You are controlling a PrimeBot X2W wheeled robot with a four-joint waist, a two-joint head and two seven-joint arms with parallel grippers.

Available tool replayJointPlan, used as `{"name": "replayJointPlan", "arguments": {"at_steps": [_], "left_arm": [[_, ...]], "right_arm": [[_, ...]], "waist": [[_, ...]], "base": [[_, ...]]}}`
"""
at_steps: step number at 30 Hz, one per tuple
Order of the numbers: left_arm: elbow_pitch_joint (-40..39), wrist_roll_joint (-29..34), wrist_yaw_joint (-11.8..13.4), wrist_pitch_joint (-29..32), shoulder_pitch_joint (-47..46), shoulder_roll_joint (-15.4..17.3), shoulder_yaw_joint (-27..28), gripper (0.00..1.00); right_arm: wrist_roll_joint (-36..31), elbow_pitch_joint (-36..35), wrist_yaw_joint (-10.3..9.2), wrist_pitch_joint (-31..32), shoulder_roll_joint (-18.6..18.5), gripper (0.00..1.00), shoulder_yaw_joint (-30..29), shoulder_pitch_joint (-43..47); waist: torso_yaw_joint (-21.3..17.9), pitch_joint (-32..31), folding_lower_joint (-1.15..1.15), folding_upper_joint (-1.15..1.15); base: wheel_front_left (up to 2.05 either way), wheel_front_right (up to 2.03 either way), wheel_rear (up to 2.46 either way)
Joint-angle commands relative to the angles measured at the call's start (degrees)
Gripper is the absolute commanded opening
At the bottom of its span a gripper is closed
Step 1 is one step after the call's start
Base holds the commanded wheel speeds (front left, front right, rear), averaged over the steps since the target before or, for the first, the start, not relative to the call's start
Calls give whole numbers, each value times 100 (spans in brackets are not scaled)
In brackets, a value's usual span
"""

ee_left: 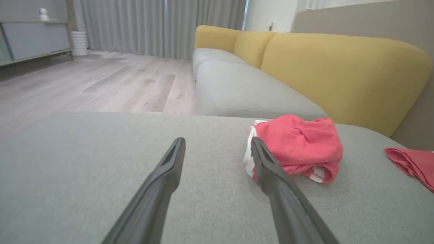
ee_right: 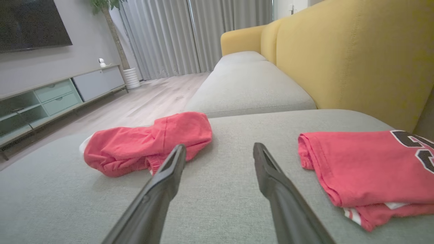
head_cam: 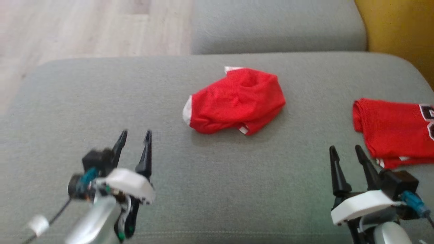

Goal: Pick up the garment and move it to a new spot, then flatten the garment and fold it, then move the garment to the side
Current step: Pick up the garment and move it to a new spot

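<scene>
garment [head_cam: 235,100]: we see it crumpled in the middle of the cushion [head_cam: 210,183], well apart from both claws | left gripper [head_cam: 136,133]: wide, empty | right gripper [head_cam: 345,148]: wide, empty, near folded jersey [head_cam: 393,132] | risk: we pinch one layer and lift it bunched, or snag the jersey

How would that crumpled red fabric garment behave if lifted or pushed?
The crumpled red fabric garment would probably hang limp and unfurl, since it lies in soft folds. It looks thin, so likely light. Pushed across the woven grey cushion, it may bunch rather than slide.
</scene>
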Motion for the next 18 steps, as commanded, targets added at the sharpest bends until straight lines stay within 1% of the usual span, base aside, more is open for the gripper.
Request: {"name": "replayJointPlan", "arguments": {"at_steps": [1,6,10,13,18], "left_arm": [[-257,-24,113,-89,-89,91,287,100],[-734,73,513,-144,615,153,346,100],[-1052,156,760,-165,1052,247,479,100],[-1281,240,915,-173,1354,334,594,100],[-1651,354,1095,-177,1807,425,761,100]], "right_arm": [[48,-158,37,-78,-28,100,188,-100],[148,-31,37,-202,-28,100,284,109],[156,58,37,-337,-28,100,345,248],[183,110,37,-419,-28,100,336,318],[161,169,37,-494,-28,100,283,369]], "waist": [[144,-146,1,0],[203,-219,1,0],[189,-268,1,0],[148,-294,1,0],[79,-337,1,0]], "base": [[0,0,0],[0,0,0],[0,0,0],[0,0,0],[0,0,0]]}}
